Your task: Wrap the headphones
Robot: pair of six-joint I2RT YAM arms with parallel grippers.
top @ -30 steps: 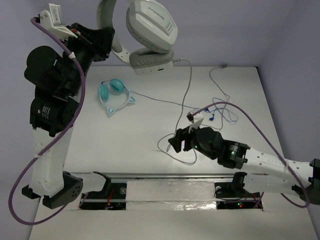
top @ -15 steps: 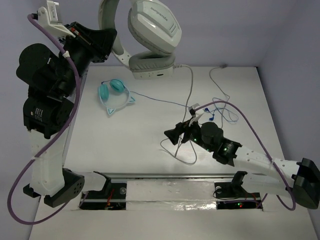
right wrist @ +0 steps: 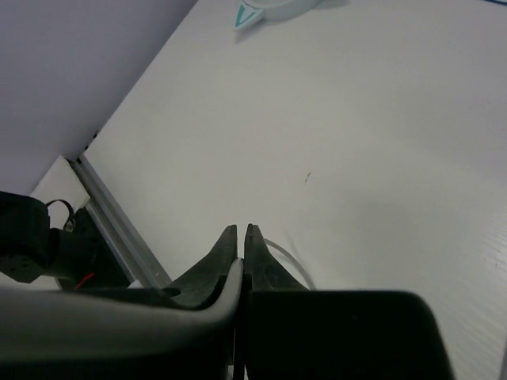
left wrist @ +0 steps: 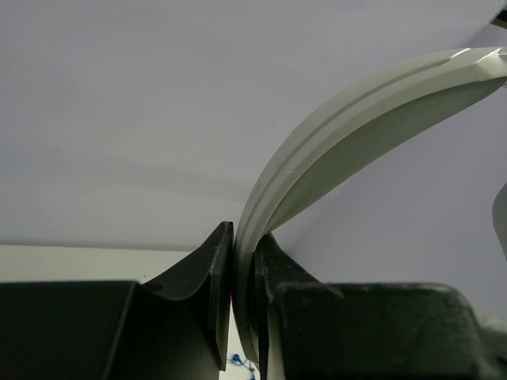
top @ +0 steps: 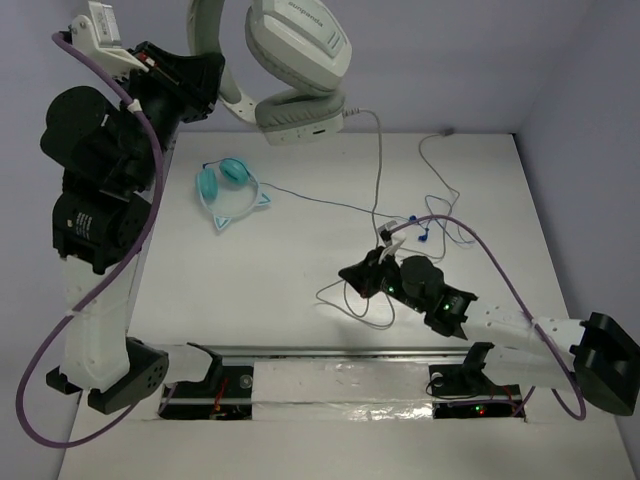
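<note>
Two grippers share the work, and both are closed. The left gripper (left wrist: 242,305), at the upper left of the overhead view, has its fingers pressed onto the headband (left wrist: 341,134), whose grey-white arc rises from between them toward the upper right of the wrist view. From that grip the headphones (top: 300,60) hang clear of the table (top: 300,240) at the top centre of the frame, with the band curving up out of the picture.

The right gripper (right wrist: 240,237) sits low over the table at the lower centre, fingers pressed together. The cable (top: 379,170) comes out right at their tips, so it looks pinched, though the contact itself is hidden. From there the cable climbs almost straight up the frame to the lower cup. Its slack lies in a loose loop on the table just below and left of the right gripper.

The headphones therefore lie up-frame and left of the right gripper, and the nearly straight run of cable is the long axis between them. The left arm holds the body; the right is nearer the free cable. Winding probably calls for the right gripper to carry that run around the cups. The teal cat-ear headphones (top: 228,192) lie well apart at the left.
</note>
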